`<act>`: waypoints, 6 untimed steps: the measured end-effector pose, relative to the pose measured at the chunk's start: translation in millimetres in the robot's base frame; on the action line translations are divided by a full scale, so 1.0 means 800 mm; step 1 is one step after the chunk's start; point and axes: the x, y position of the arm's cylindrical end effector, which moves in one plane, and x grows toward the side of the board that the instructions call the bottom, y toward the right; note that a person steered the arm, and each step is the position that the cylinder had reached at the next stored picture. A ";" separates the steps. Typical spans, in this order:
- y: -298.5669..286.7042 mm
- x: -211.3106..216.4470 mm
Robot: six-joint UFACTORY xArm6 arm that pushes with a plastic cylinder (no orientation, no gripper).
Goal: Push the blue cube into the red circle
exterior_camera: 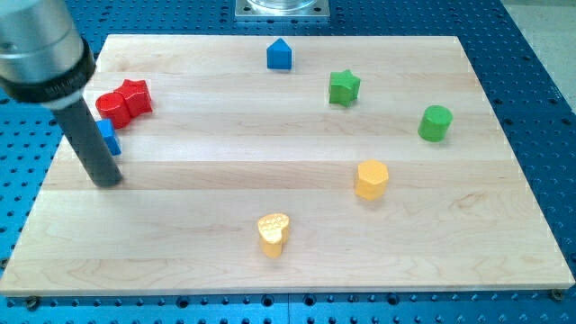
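Now tip (107, 181) on wooden board (270, 162) at left, just near-side of rod-hidden blue cube (111, 139); red round block (113, 107) touching red star block (136, 94) behind. No gripper fitted.

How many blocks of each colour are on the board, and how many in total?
Red: 2, circle and star
Blue: 2, cube and house shape
Green: 2, star and cylinder
Yellow: 2, hexagon and heart
Total: 8

Pale striped wood desk (225, 207); around it, blue perforated metal. Two red blocks (124, 101), two blue (280, 55), two green (343, 87), two yellow (370, 179) (heart one dimpled). Dark rod.
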 end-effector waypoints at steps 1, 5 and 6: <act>-0.009 -0.017; 0.276 -0.052; 0.382 -0.008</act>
